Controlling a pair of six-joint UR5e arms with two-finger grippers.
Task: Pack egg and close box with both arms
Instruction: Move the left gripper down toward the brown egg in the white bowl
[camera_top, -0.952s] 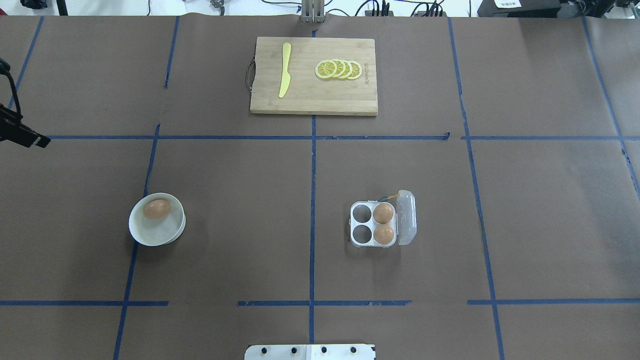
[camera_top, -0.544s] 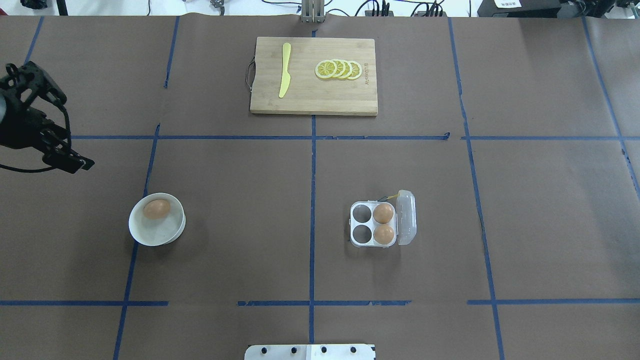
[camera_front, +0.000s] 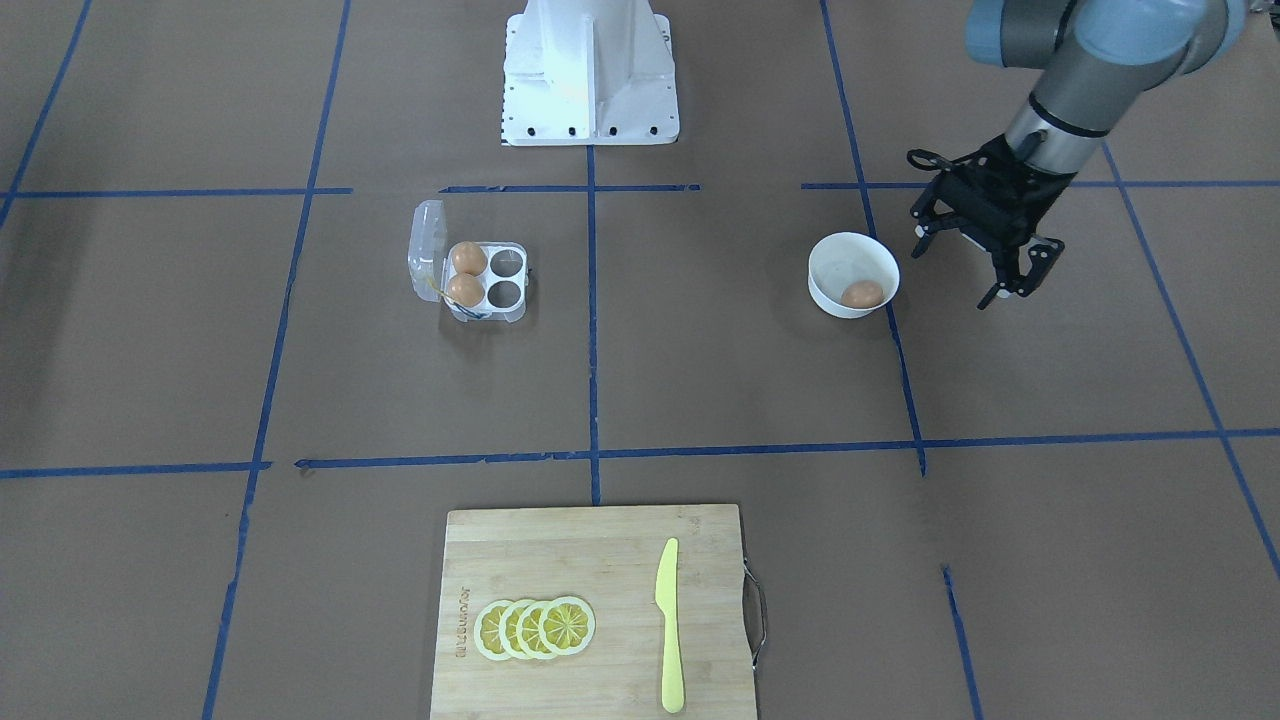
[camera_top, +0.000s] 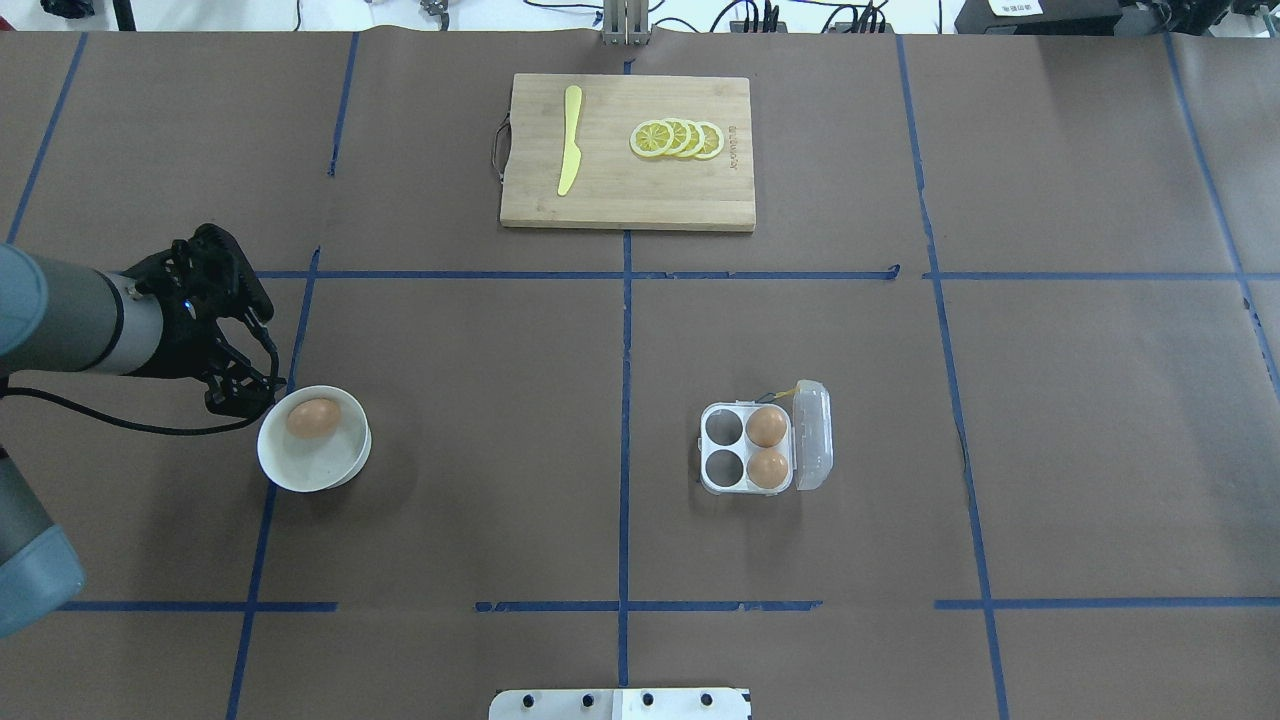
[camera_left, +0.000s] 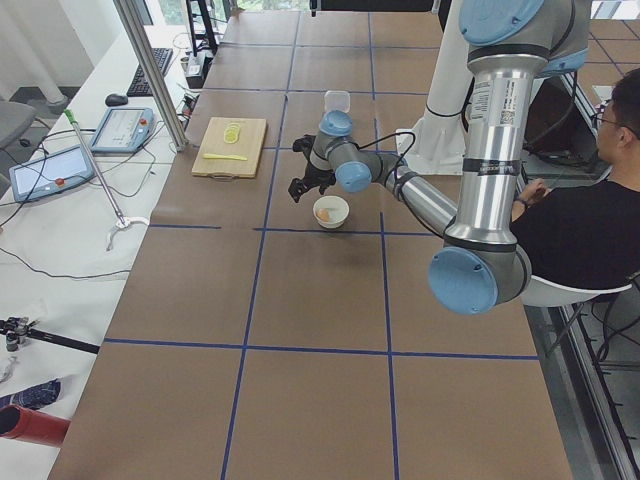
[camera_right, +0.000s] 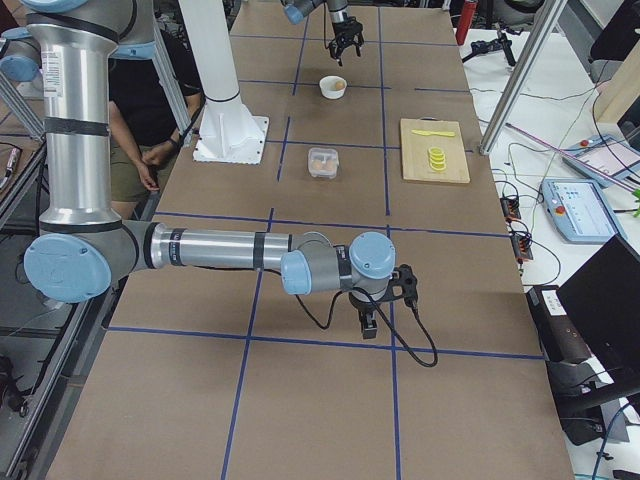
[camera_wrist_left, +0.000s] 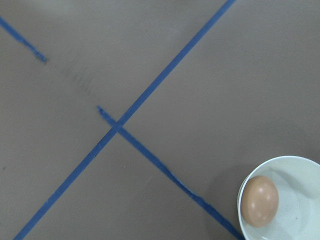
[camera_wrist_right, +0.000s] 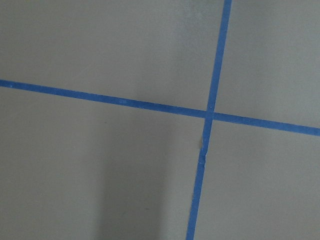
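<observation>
Overhead exterior view, entries running from the robot's side outward.

1. Right gripper (camera_right: 367, 325): seen only from the side, over bare tabletop (camera_top: 480, 520), well apart from every listed item. Its fingers were open.
2. White bowl (camera_top: 290, 476): held the loose egg (camera_top: 313, 418), which lay toward the bowl's far side.
3. Left gripper (camera_top: 265, 350): just beside the bowl's outer rim, fingers spread wide, holding nothing.
4. Box (camera_top: 722, 447): well apart from the bowl. Its lid (camera_top: 812, 435) stood open on the side away from the bowl. Two eggs filled the lid-side cells; the two bowl-side cells were empty.
5. Cutting board (camera_top: 620, 195): farthest, bearing a yellow knife (camera_top: 570, 140) and lemon slices (camera_top: 678, 138); no part of the task.

Step, as judged: approach to picking the egg, lid not yet closed. The next move likely called for centring the fingers over the bowl, lowering them inside the rim astride the egg, and closing gently.

Edges and room: the bowl rim was the edge to clear. Bare tabletop lay between bowl and box, and the empty cells faced that path.
</observation>
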